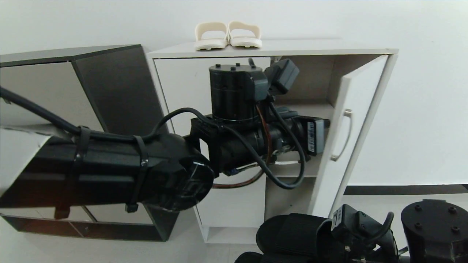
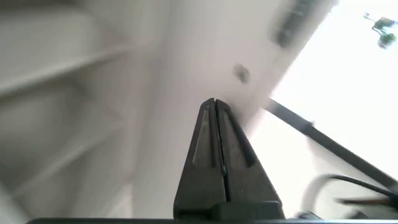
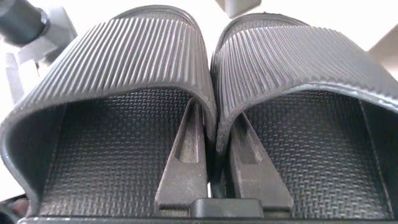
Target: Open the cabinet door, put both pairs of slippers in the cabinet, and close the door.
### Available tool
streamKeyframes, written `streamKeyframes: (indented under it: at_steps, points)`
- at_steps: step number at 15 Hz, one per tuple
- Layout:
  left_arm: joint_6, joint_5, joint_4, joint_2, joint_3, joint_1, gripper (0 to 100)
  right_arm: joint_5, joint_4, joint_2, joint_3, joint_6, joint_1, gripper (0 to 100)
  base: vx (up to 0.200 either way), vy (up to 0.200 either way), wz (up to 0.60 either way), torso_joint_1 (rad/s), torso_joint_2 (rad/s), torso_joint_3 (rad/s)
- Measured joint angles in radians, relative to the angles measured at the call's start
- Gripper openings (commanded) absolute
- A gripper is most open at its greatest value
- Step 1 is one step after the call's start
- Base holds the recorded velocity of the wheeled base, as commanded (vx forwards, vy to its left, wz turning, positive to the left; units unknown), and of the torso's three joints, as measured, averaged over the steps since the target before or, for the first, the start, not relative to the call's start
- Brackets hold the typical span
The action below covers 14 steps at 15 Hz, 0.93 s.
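Black ribbed rubber slippers [image 3: 124,74], two, pinched together in the right hand [image 3: 216,112]; two cream slide slippers [image 1: 228,35] atop the white wooden cabinet [image 1: 310,47], its one door [image 1: 360,109] open; left hand [image 2: 214,102] closed, empty.

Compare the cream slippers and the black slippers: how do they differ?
Cream slippers are pale; black slippers are dark and ribbed. Cream slippers sit free on the cabinet top; black slippers are low, clamped in the right gripper. Both pairs lie side by side.

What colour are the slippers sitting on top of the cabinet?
The slippers are cream, seen best in the head view.
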Motion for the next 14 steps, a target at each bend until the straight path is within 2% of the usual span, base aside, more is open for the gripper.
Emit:
streamKeyframes:
  at_steps: [2,3,5,7,9,11,12,14]
  points:
    - [0.006,0.037,-0.057,-0.009,0.018,-0.024,0,-0.004,-0.001,0.001,0.001,0.001,0.016,0,0.0,0.0,0.0,0.0,0.0,0.0]
    - [0.006,0.078,-0.105,-0.011,0.031,-0.016,0,-0.025,-0.006,0.005,-0.005,0.003,0.015,0,0.0,0.0,0.0,0.0,0.0,0.0]
    - [0.009,0.23,-0.235,-0.017,0.066,0.033,0,-0.148,-0.008,0.026,-0.032,0.008,-0.022,0,0.0,0.0,0.0,0.0,0.0,0.0]
    - [0.034,0.323,-0.281,-0.055,0.147,0.082,0,-0.303,-0.007,0.067,-0.086,0.03,-0.09,0,0.0,0.0,0.0,0.0,0.0,0.0]
    - [0.093,0.384,-0.282,-0.157,0.311,0.149,0,-0.429,-0.006,0.114,-0.15,0.089,-0.129,0,0.0,0.0,0.0,0.0,0.0,0.0]
    - [0.164,0.466,-0.267,-0.336,0.53,0.214,0,-0.548,-0.012,0.167,-0.206,0.122,-0.151,0,0.0,0.0,0.0,0.0,0.0,0.0]
    - [0.189,0.5,-0.247,-0.428,0.628,0.234,0,-0.558,-0.017,0.183,-0.219,0.124,-0.161,0,0.0,0.0,0.0,0.0,0.0,0.0]
    - [0.226,0.609,-0.158,-0.655,0.845,0.282,0,-0.561,-0.018,0.201,-0.227,0.123,-0.172,0,0.0,0.0,0.0,0.0,0.0,0.0]
